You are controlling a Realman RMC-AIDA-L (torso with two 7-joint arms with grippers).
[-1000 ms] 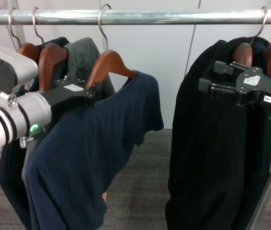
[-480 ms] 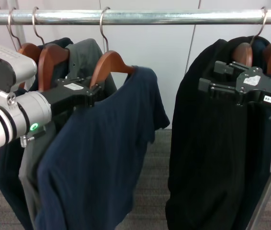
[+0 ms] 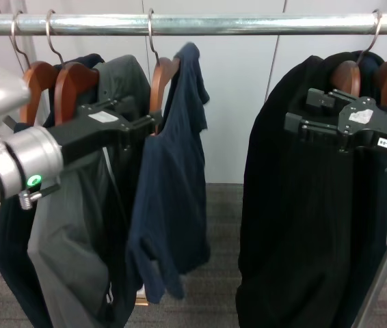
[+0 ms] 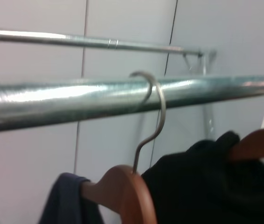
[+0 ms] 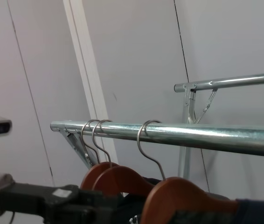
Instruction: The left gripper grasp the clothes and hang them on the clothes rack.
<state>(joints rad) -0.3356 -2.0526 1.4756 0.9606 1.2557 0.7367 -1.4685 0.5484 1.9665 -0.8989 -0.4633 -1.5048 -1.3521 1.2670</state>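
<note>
The left pincer (image 3: 154, 123) is opening at the wooden hanger of the clothes (image 3: 173, 198), whose hook sits over the clothes rack (image 3: 248, 24). The right pincer (image 3: 296, 125) hangs before the black garments (image 3: 303, 225); it is wide open.

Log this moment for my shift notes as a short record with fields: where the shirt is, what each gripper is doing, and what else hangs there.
shirt: navy blue shirt on a wooden hanger, turned edge-on
hook: metal hook over the clothes rack
left gripper: left gripper at the hanger's lower edge, fingers against it
right gripper: right gripper idle in front of the black garments
other items: grey jacket on the neighbouring hanger
task stage: shirt hung, gripper not yet withdrawn
</note>
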